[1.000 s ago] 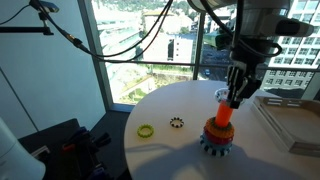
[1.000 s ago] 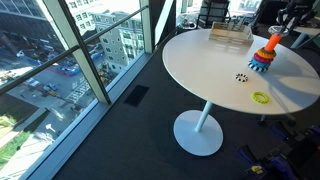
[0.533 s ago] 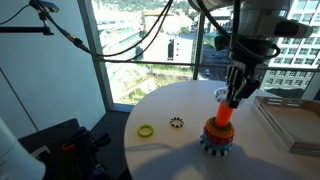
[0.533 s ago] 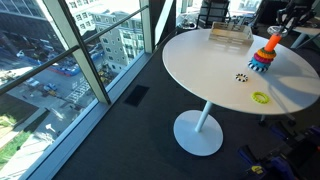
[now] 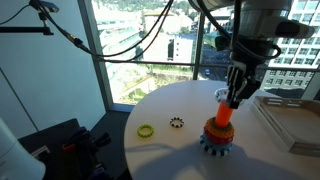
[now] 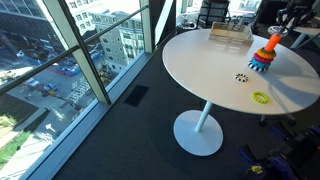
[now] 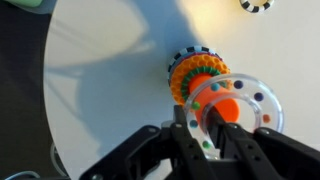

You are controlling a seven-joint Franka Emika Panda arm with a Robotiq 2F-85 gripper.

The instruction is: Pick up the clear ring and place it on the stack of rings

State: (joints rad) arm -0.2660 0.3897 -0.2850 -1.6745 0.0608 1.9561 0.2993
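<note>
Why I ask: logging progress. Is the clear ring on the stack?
Not seated: gripper holds clear ring above the stack, peg seen through its hole.

See-through, colourless plastic with a glossy whitish sheen on the clear ring [image 7: 258,98], dotted with small coloured spots. Bumpy, bright moulded plastic on the stack of rings [image 7: 190,72], orange and yellow over a black and white toothed base. Matt black casing, hard and smooth, on the gripper [image 7: 213,135]. Smooth white top with a soft satin sheen on the table [image 6: 200,60]. Opaque plastic, plain and smooth, on the yellow-green ring [image 5: 146,131]. Dark, matt, carpet-like floor [image 6: 120,130]. Glossy glass in the window [image 6: 60,50].
</note>
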